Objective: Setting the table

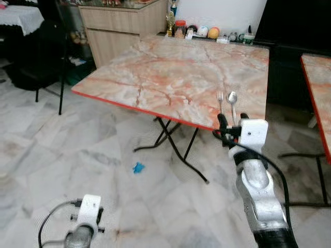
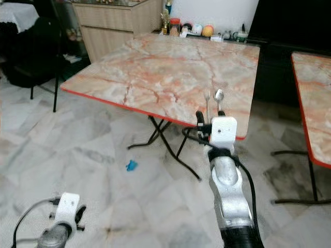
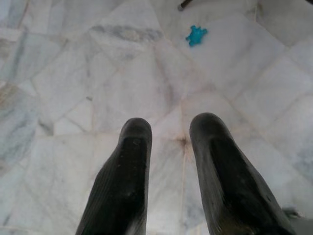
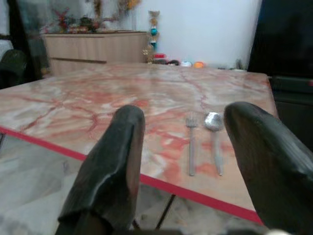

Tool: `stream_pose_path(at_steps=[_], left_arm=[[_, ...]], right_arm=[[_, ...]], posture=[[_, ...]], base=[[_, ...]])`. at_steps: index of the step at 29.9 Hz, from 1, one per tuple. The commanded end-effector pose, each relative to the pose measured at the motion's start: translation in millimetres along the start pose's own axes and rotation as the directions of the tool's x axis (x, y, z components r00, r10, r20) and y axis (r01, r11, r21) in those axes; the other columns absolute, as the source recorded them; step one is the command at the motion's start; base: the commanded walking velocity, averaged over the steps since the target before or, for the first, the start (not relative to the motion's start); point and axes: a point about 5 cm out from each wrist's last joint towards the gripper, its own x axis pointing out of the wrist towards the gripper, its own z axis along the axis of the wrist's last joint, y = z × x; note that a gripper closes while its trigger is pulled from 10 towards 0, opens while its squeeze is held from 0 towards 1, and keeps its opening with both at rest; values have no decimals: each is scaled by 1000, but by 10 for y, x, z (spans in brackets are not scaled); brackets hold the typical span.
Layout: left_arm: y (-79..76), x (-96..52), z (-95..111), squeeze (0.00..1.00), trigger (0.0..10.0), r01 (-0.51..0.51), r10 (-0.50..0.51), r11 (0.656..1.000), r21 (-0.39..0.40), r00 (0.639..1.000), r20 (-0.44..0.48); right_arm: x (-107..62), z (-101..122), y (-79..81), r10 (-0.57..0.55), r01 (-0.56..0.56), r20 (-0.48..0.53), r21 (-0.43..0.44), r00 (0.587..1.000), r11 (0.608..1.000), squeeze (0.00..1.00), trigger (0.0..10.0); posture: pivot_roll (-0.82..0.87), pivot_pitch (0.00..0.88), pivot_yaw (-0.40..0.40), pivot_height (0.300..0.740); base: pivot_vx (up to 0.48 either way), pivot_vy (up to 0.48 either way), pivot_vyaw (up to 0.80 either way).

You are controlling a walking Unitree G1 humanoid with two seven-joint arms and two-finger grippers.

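A fork (image 1: 220, 103) and a spoon (image 1: 232, 103) lie side by side near the front right corner of the marble-patterned folding table (image 1: 170, 72); the right wrist view shows the same fork (image 4: 190, 142) and spoon (image 4: 214, 134). My right gripper (image 1: 231, 120) is raised just in front of the table's red edge, level with the cutlery, open and empty, with its fingers (image 4: 110, 166) spread. Low at the left, my left gripper (image 3: 168, 129) points down at the floor, open and empty.
A blue scrap (image 1: 138, 167) lies on the marble floor under the table's front edge. Jars and small items (image 1: 201, 32) line the table's far edge. A wooden cabinet (image 1: 121, 23) stands behind, a dark chair (image 1: 36, 57) to the left, a second table (image 1: 318, 88) at right.
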Motion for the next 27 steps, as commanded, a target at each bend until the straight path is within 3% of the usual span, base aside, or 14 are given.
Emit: stream_pose_path(at_steps=[1,4,22,27], left_arm=[[40,22,55,0,10000,-7,7,1000,-7,1000,14],[31,17,41,0,10000,-4,4,1000,-7,1000,9],[13,23,47,0,10000,-1,1,1000,-5,1000,6],[0,25,55,0,10000,3,-3,1000,-5,1000,9]], right_arm=[[8,70,52,32,-32,40,-4,999,999,0,10000],[1,99,78,44,-44,57,1,997,999,0,10000],[7,91,69,38,-39,47,17,998,999,0,10000],[9,84,66,34,-34,40,15,999,999,0,10000]], posture=[[1,20,26,740],[0,20,24,740],[-7,6,25,740],[-7,2,25,740]], base=[[300,0,750],[303,0,800],[300,0,0],[0,0,0]])
